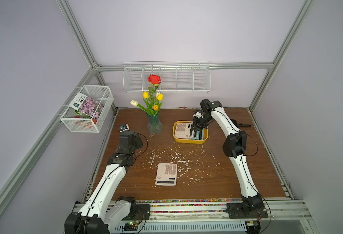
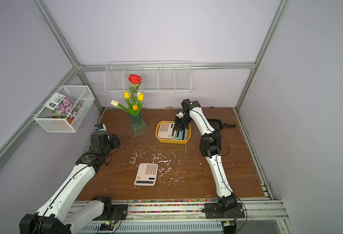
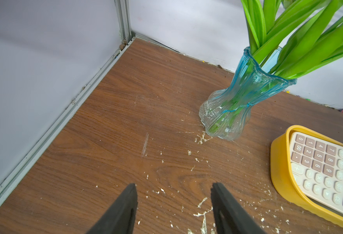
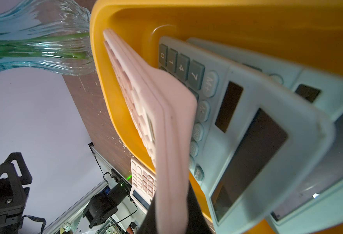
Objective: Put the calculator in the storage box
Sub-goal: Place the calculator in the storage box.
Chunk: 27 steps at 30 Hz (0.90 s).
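My right gripper [image 1: 194,129] is clenched on the display end of the pink calculator [image 1: 181,130], which is already inside the walls of the storage box [image 1: 189,141]. The calculator reaches away from the gripper toward the vase [image 1: 154,124] and sits tilted, its gripped end riding above the blue calculators [image 1: 199,135] that lie just beneath the gripper. I judge the step in hand to be the set-down and release. To do it well I would lower slowly until the gripped end rests on the blue ones, open only enough to free the edge, then lift straight up so the fingers neither drag it back out nor hook the yellow wall. In the right wrist view its far edge looks close to that wall, but I cannot tell whether they touch. Any sideways push could slide the box toward the vase. My left gripper [image 3: 174,188] stands released over bare counter [image 3: 126,121], holding nothing. A second calculator [image 1: 166,174] lies flat on the counter, well apart from both grippers and not yet boxed.
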Each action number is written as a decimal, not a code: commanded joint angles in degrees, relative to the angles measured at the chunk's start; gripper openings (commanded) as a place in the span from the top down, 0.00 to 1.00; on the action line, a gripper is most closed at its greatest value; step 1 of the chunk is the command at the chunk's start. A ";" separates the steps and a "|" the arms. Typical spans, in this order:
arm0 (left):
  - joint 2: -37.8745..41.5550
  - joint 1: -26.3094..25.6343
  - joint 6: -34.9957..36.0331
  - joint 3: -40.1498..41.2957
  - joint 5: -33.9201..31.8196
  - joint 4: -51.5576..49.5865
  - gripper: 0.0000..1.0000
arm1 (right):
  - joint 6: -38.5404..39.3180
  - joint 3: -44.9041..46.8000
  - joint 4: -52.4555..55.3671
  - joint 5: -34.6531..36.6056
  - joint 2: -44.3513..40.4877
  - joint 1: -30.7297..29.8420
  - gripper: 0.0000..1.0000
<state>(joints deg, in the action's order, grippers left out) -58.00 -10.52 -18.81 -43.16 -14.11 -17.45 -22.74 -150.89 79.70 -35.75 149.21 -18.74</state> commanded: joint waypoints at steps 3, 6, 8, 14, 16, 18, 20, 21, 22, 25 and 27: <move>-0.11 -0.20 0.62 -1.27 -0.57 -0.28 0.38 | -0.61 -1.42 0.56 -1.30 2.27 -0.84 1.00; -0.18 -0.20 0.61 -1.30 -0.67 -0.29 0.38 | -0.70 -1.43 0.61 -1.21 2.32 -0.86 0.99; -0.13 -0.18 0.61 -1.23 -0.63 -0.21 0.37 | -0.71 -1.42 0.63 -1.20 2.40 -0.90 0.98; -0.16 -0.13 0.61 -1.31 -0.70 -0.28 0.37 | -0.84 -1.43 0.53 -1.34 2.76 -1.08 0.97; -0.10 -0.20 0.61 -1.31 -0.70 -0.27 0.37 | -0.89 -1.41 0.46 -1.34 2.78 -1.12 0.96; -0.03 -0.20 0.61 -1.24 -0.73 -0.23 0.37 | -1.05 -1.46 0.32 -1.30 2.76 -1.18 0.95; -0.14 -0.20 0.61 -1.23 -0.72 -0.21 0.37 | -1.14 -1.42 0.27 -1.34 2.76 -1.16 0.92; -0.10 -0.15 0.62 -1.31 -0.72 -0.21 0.38 | -1.25 -1.43 0.16 -1.29 2.75 -1.15 0.90; -0.08 -0.18 0.60 -1.30 -0.74 -0.22 0.37 | -1.34 -1.41 0.10 -1.34 2.67 -1.21 0.90; -0.02 -0.15 0.60 -1.25 -0.74 -0.28 0.37 | -1.37 -1.43 -0.03 -1.34 2.60 -1.21 0.87; -0.07 -0.20 0.60 -1.24 -0.70 -0.22 0.37 | -1.55 -1.41 -0.18 -1.34 2.58 -1.21 0.85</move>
<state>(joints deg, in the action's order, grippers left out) -58.00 -10.52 -18.81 -43.16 -14.13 -17.47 -24.03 -151.28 79.68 -35.86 150.61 -18.74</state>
